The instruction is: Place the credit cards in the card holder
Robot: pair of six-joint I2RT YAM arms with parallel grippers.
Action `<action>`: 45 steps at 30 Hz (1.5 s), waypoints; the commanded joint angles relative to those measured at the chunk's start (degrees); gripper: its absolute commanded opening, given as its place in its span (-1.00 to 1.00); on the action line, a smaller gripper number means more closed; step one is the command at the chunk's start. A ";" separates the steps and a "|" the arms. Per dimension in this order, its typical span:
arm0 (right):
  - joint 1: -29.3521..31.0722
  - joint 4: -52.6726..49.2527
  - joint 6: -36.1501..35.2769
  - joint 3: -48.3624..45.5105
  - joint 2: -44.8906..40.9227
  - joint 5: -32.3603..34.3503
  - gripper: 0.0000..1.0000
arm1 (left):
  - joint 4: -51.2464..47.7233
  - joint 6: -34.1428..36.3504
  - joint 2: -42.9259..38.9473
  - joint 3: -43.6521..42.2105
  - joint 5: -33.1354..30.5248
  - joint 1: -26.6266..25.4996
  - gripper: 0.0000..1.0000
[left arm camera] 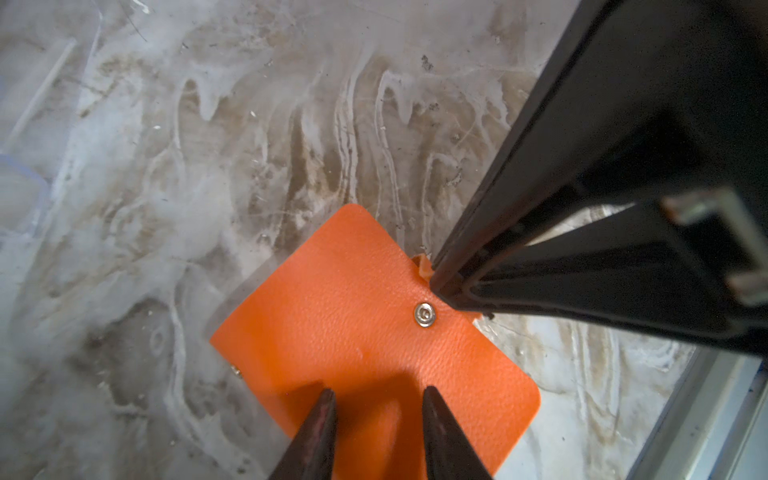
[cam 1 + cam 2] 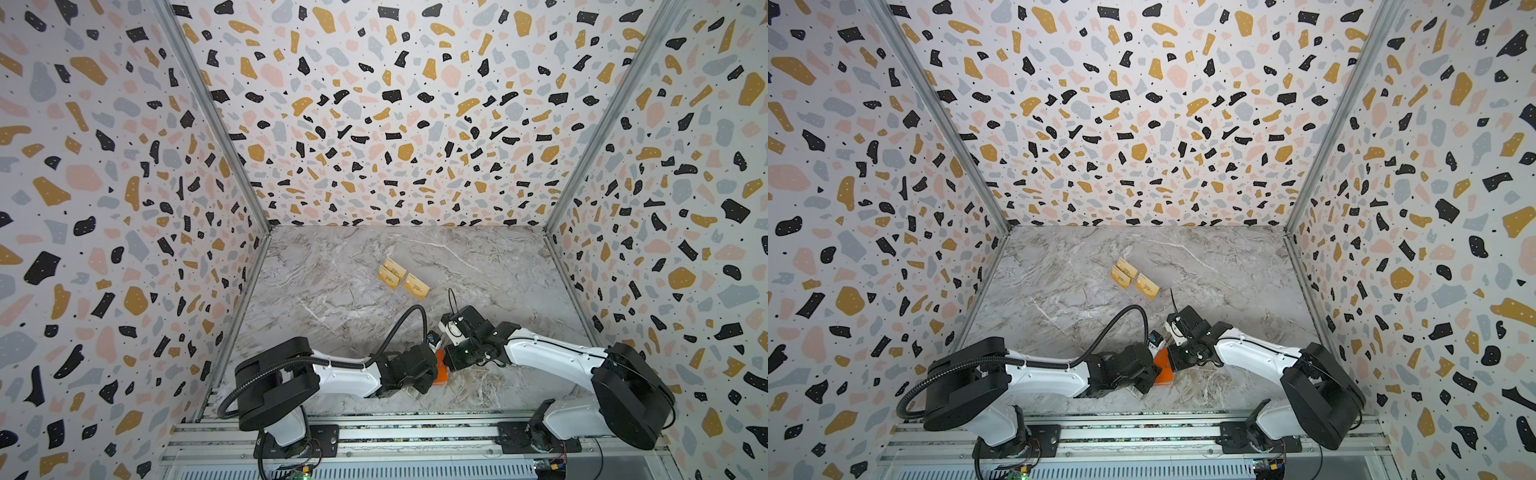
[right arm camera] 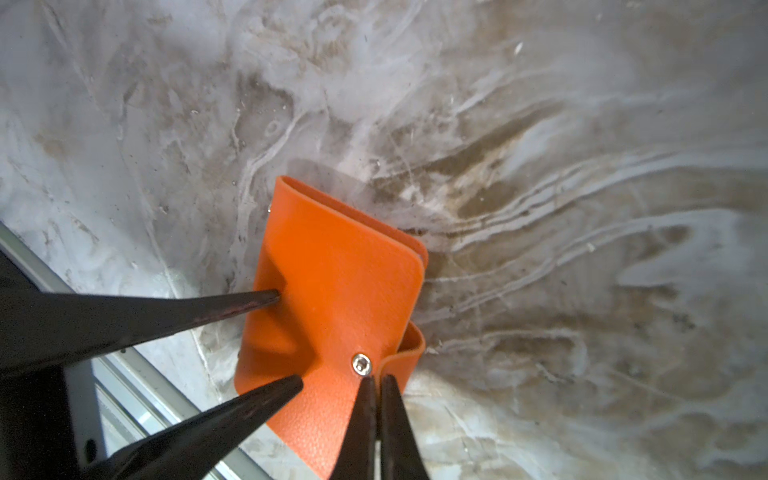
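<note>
Enclosed robot test cell, laboratory type.
Three walls (image 2: 395, 104) in terrazzo print met at bare aluminium corner posts (image 2: 210, 104) around a marble-patterned tabletop (image 2: 478, 266). A left arm (image 2: 345, 376) and a right arm (image 2: 548, 353), white and black, stood bolted to a slotted aluminium rail (image 2: 415, 432) along the front, with a corrugated cable hose (image 2: 414, 308) looping free and small circuit boards (image 2: 550, 465) exposed below.

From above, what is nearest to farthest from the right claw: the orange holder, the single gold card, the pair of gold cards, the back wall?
In a top view:
1. The card holder, at the front, pinched by the right gripper.
2. The lone gold card, mid-table.
3. The gold pair, just beyond, further left.
4. The back wall, farthest.
</note>
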 commanded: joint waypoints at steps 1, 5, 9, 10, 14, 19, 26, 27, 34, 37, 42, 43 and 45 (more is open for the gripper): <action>0.45 1.03 -0.31 2.60 -0.05 -3.58 -0.84 | -5.52 -0.53 2.70 -0.61 0.88 -0.26 -0.26; 0.31 -0.22 0.10 3.17 -0.19 -2.59 -0.81 | -5.52 -0.53 2.81 -0.45 0.99 -0.27 -0.27; 0.22 -0.41 0.15 3.31 -0.05 -2.68 -0.81 | -5.66 -0.50 2.86 -0.36 1.07 -0.35 -0.27; 0.22 -0.48 0.41 3.40 -0.18 -2.55 -0.81 | -5.65 -0.53 2.87 -0.30 1.07 -0.34 -0.27; 0.05 -1.96 0.45 4.29 0.24 -1.37 -0.93 | -5.85 -0.53 2.85 -0.19 1.07 -0.42 -0.28; 0.54 -4.46 0.30 5.63 0.88 0.16 -0.60 | -6.05 -0.43 2.98 -0.02 1.07 -0.44 -0.28; 1.66 -6.16 2.52 5.95 -0.66 4.95 -0.47 | -5.88 -0.53 2.90 -0.02 1.07 -0.58 -0.28; 1.71 -6.29 2.73 5.87 -0.83 5.58 -0.45 | -5.87 -0.49 2.91 0.04 1.08 -0.57 -0.28; 1.98 -6.47 2.78 5.73 -0.48 6.74 -0.43 | -5.71 -0.62 2.94 -0.19 1.07 -0.61 -0.28; 2.15 -5.62 2.78 5.51 0.76 5.68 -0.44 | -5.61 -0.72 2.98 -0.19 1.15 -0.70 -0.28; 2.77 -5.28 2.96 5.69 2.07 4.98 -0.44 | -5.62 -0.83 3.07 -0.29 1.16 -0.72 -0.28; 2.85 -5.36 2.96 5.79 2.29 4.80 -0.44 | -5.61 -0.88 3.11 -0.33 1.16 -0.75 -0.28; 2.94 -6.15 3.12 5.86 2.71 5.54 -0.45 | -5.65 -0.82 3.07 -0.27 1.08 -0.81 -0.28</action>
